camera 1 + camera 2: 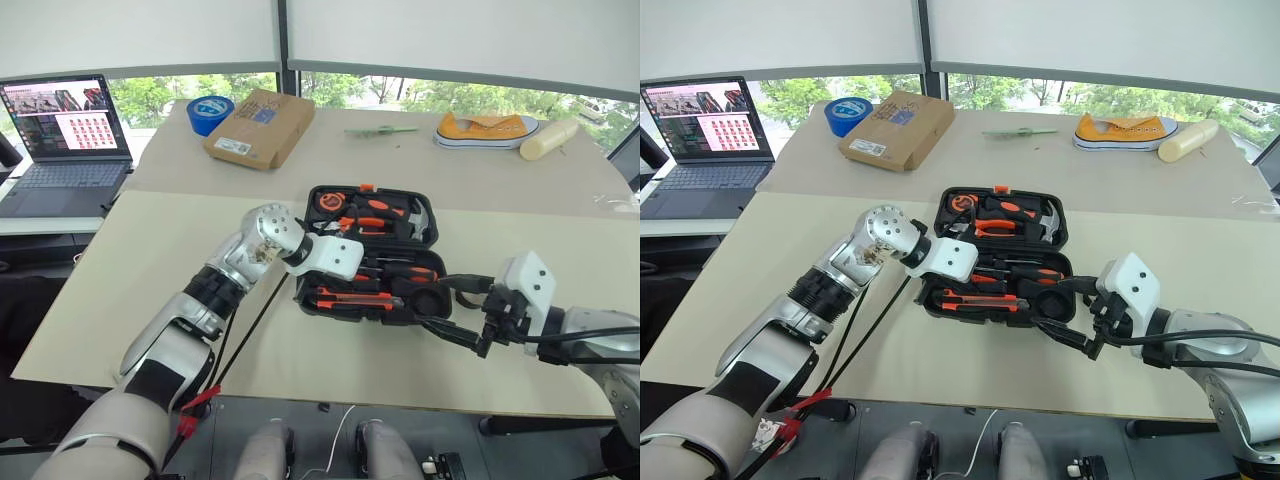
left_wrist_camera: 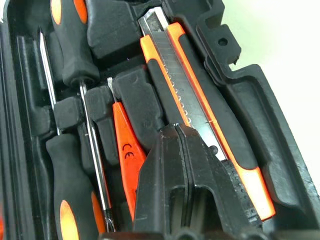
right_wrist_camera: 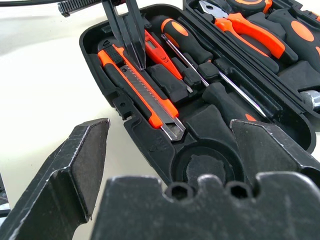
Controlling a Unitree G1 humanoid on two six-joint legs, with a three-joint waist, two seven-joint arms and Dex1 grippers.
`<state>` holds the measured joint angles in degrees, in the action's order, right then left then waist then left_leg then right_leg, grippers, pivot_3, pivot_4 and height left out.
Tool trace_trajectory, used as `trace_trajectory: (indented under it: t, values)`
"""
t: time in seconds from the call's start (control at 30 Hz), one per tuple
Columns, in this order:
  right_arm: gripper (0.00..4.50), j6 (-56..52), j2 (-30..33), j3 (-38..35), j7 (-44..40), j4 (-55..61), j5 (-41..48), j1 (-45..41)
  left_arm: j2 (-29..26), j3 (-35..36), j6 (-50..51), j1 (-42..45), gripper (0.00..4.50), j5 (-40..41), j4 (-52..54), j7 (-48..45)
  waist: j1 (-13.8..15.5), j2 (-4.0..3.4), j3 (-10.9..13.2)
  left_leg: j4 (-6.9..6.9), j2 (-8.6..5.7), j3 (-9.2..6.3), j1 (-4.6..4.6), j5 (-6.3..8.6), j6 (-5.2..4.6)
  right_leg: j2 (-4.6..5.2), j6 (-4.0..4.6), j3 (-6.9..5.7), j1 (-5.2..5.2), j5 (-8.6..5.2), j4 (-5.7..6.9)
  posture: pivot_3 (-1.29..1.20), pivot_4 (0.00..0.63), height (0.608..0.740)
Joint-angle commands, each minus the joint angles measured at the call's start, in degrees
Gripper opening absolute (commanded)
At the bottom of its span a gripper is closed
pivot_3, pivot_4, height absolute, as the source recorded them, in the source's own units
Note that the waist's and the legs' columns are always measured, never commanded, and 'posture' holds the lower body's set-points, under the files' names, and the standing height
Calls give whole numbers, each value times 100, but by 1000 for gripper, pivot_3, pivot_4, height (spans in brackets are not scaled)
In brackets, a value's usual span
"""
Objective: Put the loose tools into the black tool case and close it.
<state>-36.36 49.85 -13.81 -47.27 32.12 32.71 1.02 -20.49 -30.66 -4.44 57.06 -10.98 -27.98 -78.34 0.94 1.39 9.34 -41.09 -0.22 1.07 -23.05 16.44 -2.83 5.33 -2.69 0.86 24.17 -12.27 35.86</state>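
The black tool case lies open in the middle of the table. Its near half holds an orange-black utility knife, a small all-orange screwdriver and two long screwdrivers, each lying in a slot. My left gripper is shut with nothing between its fingers. Its tips point down between the knife and the small screwdriver. My right gripper stands open at the case's near right corner, one finger on each side of a round recess.
The case's far half holds pliers, a hammer and a tape measure. At the back stand a laptop, a blue tape roll, a cardboard box, a yellow shoe and a cream cylinder.
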Motion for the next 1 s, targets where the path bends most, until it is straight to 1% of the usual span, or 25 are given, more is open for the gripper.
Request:
trace_trajectory:
  t: [0.03,0.2,0.23,0.27,0.33,0.37,0.4,0.43,0.57,0.6,0.63,0.67,0.73,0.8,0.9,0.97,1.0]
  values:
    - [4500,97,-19,-109,35,139,3,-5,30,-275,-286,-109,44,-279,-224,33,4,0,0,0,0,0,4,0,0,1,0,0,-4,0,0,0,150,735]
    - [4500,109,-45,-175,82,110,-29,98,13,-82,-215,-160,44,-120,-178,83,8,0,0,0,1,0,10,0,0,1,0,0,-10,0,1,0,150,735]
    - [4500,104,-55,-228,103,102,-25,131,7,67,-80,-177,44,32,-85,82,7,-1,0,0,1,0,10,0,0,1,0,1,-10,0,1,0,150,735]
    - [4500,100,-55,-365,119,61,-25,214,0,423,288,-204,44,390,98,102,4,-1,-1,0,1,1,10,0,0,1,0,1,-10,0,1,0,150,735]
    - [4500,84,-50,-572,126,2,-10,335,-33,908,828,-247,44,887,378,107,-14,-1,0,0,3,0,6,0,0,1,0,2,-4,0,3,0,150,735]
    - [4500,75,-39,-732,93,-42,19,437,-122,1154,1026,-309,547,1119,563,109,-23,-1,0,0,5,0,-2,0,0,1,0,2,7,0,6,0,150,735]
    - [4500,69,-31,-883,60,-82,48,534,-219,1362,1162,-389,737,1334,742,83,-25,0,0,-1,5,0,-9,0,0,0,0,2,15,0,10,0,150,735]
    - [4500,12,-10,-1133,-7,-151,124,677,-396,1649,1333,-513,1105,1633,1001,11,-27,0,0,-2,7,-1,-13,0,0,-1,0,2,20,0,12,0,150,735]
    - [4500,17,145,-2069,-490,-521,105,1428,-1367,2543,3066,-1004,2684,2790,2091,-371,-58,-6,-2,8,13,-2,-5,0,0,-2,0,4,18,0,12,0,150,735]
    - [4500,55,190,-2249,-616,-639,64,1602,-1599,2740,3481,-1146,3006,3100,2371,-436,-68,-8,-3,12,13,-1,-1,0,0,-1,0,6,17,0,12,0,150,735]
    - [4500,96,246,-2428,-757,-778,25,1771,-1835,2970,3797,-1336,3482,3402,2666,-480,-66,-8,-3,16,16,-1,9,0,0,-2,1,6,9,-1,11,0,150,735]
    - [4500,141,305,-2571,-890,-911,-13,1900,-2023,3154,4055,-1501,3681,3628,2926,-462,-66,-9,-3,16,16,-1,12,0,0,-1,1,6,5,-1,10,0,150,735]
    - [4500,223,433,-2745,-1101,-1144,-91,2034,-2389,3427,4440,-1868,4427,3963,3440,-434,-64,-9,-2,16,16,2,16,0,0,5,-2,10,1,-3,8,0,150,735]
    - [4500,276,553,-2798,-1237,-1338,-120,2017,-2696,3628,4717,-2261,4427,4247,3921,-387,-59,-9,-2,14,16,2,19,0,1,5,-3,9,-5,-4,2,0,150,735]
    - [4500,300,714,-2700,-1354,-1537,-129,1827,-2952,3789,4711,-2780,4427,4399,4417,-239,-36,-9,-2,14,15,4,23,0,2,8,-3,10,-6,-4,-5,0,150,735]
    - [4500,337,814,-2444,-1375,-1658,-166,1562,-2999,3799,4575,-3047,4427,4374,4579,-107,-30,-9,-2,15,15,6,26,-1,3,8,-1,11,-6,-6,-8,0,150,735]
    - [4500,389,864,-2192,-1360,-1748,-220,1328,-2956,3776,4515,-3119,4427,4346,4632,14,-34,-9,-2,14,14,9,26,-1,3,8,0,13,-5,-6,-7,0,150,735]
